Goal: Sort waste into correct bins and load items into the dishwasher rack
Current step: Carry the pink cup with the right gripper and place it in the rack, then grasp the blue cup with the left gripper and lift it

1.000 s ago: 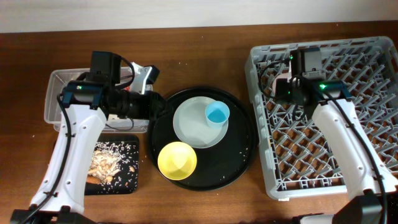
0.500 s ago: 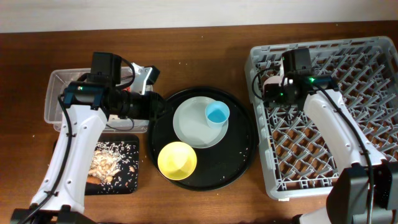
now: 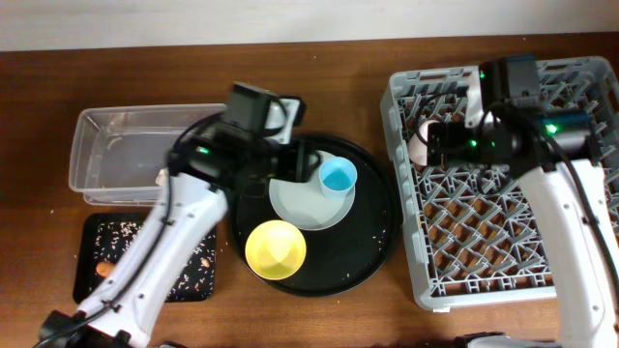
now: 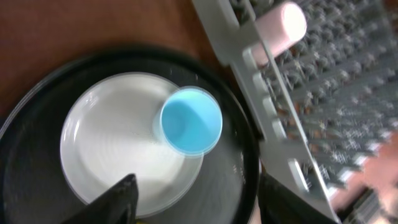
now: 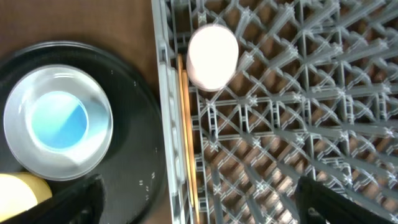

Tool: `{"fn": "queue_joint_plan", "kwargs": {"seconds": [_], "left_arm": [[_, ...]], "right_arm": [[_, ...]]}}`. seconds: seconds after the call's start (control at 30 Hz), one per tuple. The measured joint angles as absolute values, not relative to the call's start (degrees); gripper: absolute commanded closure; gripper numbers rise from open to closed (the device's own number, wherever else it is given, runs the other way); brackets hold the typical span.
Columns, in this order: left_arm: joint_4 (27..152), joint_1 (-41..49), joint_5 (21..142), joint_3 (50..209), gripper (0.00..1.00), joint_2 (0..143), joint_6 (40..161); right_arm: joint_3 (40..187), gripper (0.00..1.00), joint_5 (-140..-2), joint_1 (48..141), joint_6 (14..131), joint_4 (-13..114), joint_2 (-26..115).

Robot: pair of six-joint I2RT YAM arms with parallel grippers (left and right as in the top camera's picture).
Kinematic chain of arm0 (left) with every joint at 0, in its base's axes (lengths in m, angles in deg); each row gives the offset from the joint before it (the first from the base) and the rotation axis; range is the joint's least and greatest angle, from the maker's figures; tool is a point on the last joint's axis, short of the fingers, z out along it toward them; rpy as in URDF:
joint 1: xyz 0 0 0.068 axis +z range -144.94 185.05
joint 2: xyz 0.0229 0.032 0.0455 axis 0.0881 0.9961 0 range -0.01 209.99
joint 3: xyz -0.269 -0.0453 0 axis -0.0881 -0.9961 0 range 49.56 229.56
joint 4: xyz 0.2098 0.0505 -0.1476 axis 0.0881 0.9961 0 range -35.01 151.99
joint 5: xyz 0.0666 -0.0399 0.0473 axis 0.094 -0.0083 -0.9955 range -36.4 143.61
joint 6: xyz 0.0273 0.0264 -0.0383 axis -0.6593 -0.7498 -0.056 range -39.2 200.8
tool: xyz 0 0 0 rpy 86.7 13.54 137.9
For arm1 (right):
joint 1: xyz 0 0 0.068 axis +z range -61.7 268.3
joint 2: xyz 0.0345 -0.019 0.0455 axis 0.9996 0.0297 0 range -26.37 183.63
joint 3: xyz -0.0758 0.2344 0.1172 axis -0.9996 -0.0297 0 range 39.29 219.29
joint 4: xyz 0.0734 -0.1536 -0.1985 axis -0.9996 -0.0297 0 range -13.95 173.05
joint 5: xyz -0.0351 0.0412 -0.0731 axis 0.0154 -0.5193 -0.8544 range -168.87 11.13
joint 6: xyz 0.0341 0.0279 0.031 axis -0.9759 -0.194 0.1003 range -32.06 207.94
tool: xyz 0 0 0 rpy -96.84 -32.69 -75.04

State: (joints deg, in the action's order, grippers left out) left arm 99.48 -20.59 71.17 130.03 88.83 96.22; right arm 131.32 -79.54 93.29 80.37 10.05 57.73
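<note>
Pink cup (image 5: 212, 56) sits racked, upper right; left gripper (image 4: 198, 199), spread empty, should next close on the centre-frame blue cup (image 4: 191, 128).

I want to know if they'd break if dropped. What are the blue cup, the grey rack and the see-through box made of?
Blue cup: probably plastic, with even colour, a thin rim and a soft sheen. Dishwasher rack: moulded grey plastic, a matte lattice with pegs. Clear tub: likely transparent plastic, since the wooden table shows through it.
</note>
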Motion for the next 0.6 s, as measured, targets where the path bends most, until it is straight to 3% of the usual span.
{"fn": "queue_joint_plan", "kwargs": {"seconds": [0.1,0.2,0.6], "left_arm": [[95.8,-26.6,61.1,130.0,0.32,90.9,100.4],[94.9,-27.1,56.5,130.0,0.32,95.6,102.1],[89.8,-27.2,54.2,130.0,0.32,105.5,103.6]], "right_arm": [[131.5,0.02,-79.4,93.3,80.4,5.6,57.2],[131.5,0.02,-79.4,93.3,80.4,4.0,57.2],[131.5,0.02,-79.4,93.3,80.4,3.9,57.2]]}}
